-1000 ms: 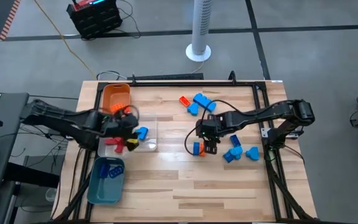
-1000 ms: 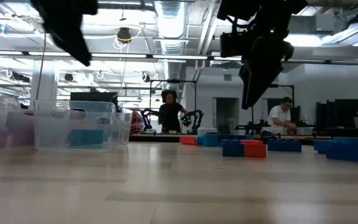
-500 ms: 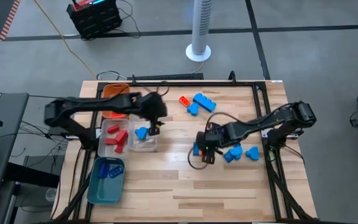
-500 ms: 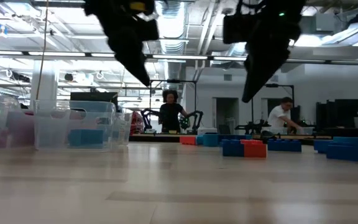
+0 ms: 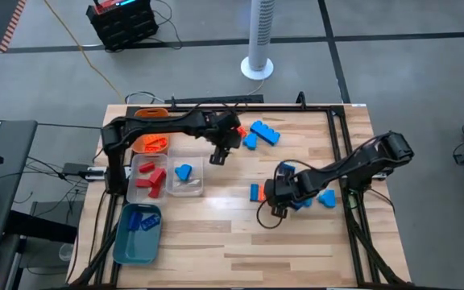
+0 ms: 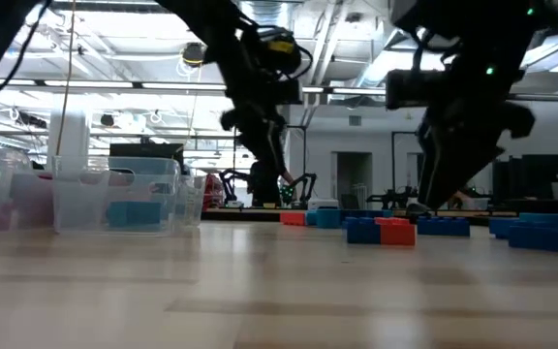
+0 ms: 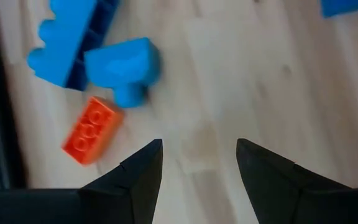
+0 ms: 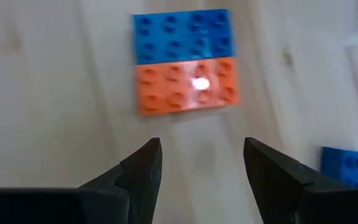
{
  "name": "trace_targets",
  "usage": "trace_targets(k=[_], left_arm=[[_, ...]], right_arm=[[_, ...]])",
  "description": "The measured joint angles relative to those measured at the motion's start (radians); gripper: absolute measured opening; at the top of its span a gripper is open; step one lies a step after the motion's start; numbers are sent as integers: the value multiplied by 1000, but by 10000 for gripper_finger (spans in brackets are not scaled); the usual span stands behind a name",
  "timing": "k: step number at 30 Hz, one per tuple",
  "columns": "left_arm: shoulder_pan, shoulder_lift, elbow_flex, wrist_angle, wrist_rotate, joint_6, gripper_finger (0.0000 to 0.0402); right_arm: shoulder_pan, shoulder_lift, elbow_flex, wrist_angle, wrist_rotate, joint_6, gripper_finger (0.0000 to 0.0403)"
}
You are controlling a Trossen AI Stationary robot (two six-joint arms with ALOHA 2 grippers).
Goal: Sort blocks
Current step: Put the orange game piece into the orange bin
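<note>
Loose blocks lie flat on the wooden table. An orange block (image 5: 238, 129) and two blue blocks (image 5: 258, 134) sit near the far edge. In the left wrist view the orange block (image 7: 92, 129) and a blue block (image 7: 123, 62) show ahead of my open left gripper (image 7: 197, 155), which hovers beside them (image 5: 220, 151). My open right gripper (image 8: 201, 155) hangs just off a joined blue-and-orange block (image 8: 184, 61), at mid-table (image 5: 254, 192). More blue blocks (image 5: 312, 196) lie to the right of my right gripper (image 5: 276, 196).
Four trays stand along the table's left side: an orange tray (image 5: 150, 138), a clear tray (image 5: 196, 187) holding red blocks (image 5: 147, 179), another holding a blue one, and a teal tray (image 5: 127, 242) holding blue blocks. Bare wood spans the near half of the table. People show in the room beyond.
My left gripper has swung from above the trays at the table's left, toward the right and far edge, to the blocks near the far edge. My right gripper has shifted slightly toward the near edge and come down beside the blue-and-orange block.
</note>
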Motion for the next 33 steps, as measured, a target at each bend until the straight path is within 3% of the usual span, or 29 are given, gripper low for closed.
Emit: trace_targets(k=[8,12,15,22,33], left_arm=[[17,21,76,-45,-28,-76,197],[0,-59,13,-11,-46,-127,180],[2,-133,-103,69,-50,-148,169],[-4,-358,-390,355,-135,-229,162],[-92,-582,-555,400,-199,-414,161]], right_arm=[[-150,-107,-69,147,65,-139,227],[-263,-149,-70,277,80,-259,227],[-348,-139,-70,382,79,-338,227],[-520,33,25,513,-2,-529,227],[-672,388,476,234,-72,-603,278]])
